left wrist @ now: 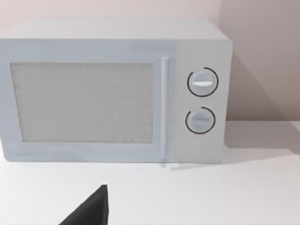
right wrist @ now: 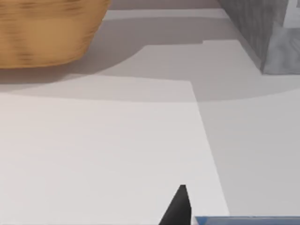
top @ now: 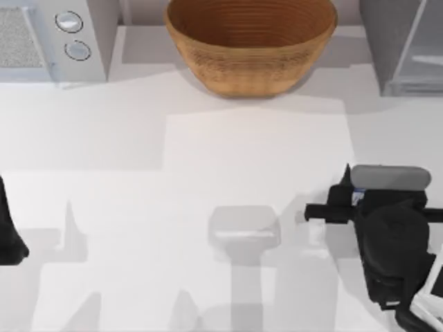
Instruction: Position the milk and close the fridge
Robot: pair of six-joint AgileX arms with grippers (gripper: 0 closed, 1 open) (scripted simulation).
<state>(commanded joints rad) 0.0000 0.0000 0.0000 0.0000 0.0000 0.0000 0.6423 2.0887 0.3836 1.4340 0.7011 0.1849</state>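
**Inspector:** Top view first.

**Operator:** My right gripper [top: 344, 197] sits at the table's [top: 173, 187] near right, over the milk [top: 358, 198], only a blue scrap visible. I can't tell if it's gripped. I judge the carton light, stiff, crushable; take its flat sides. The basket [top: 250, 43], far centre, looks empty. The fridge [top: 405, 48] stands far right. My left gripper [top: 10, 238] is parked at the near left.

**Inspector:** Wrist views?

**Operator:** Left: microwave [left wrist: 112, 91], shut. Right: the milk's blue edge beside one fingertip [right wrist: 178, 206].

Top view slanting forward and down over table [top: 208, 173], left wrist low facing microwave [left wrist: 112, 89], right wrist facing basket [right wrist: 47, 33].
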